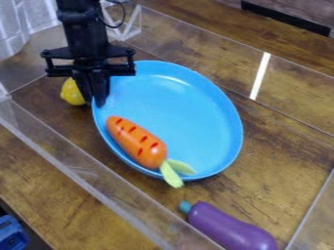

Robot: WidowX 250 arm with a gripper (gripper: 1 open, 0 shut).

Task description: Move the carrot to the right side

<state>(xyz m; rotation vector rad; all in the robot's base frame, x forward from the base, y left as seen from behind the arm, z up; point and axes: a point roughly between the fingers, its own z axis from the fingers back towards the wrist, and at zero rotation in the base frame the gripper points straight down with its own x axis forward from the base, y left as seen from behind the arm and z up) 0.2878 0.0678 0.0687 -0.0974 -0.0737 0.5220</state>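
The carrot (136,141) lies inside the blue plate (209,107), near the plate's front-left edge. It is orange, smooth plastic with dark lines cut across it. Its long body slants from upper left to lower right, and its soft green leaves point to the lower right. The gripper (96,95) hangs just above and to the left of the carrot's orange end, over the plate's left rim. Its jaws are shut on the rim and hold it. A bumpy yellow lemon (72,91) sits behind it. A shiny purple eggplant (231,229) lies near the front on the wooden table (294,107).
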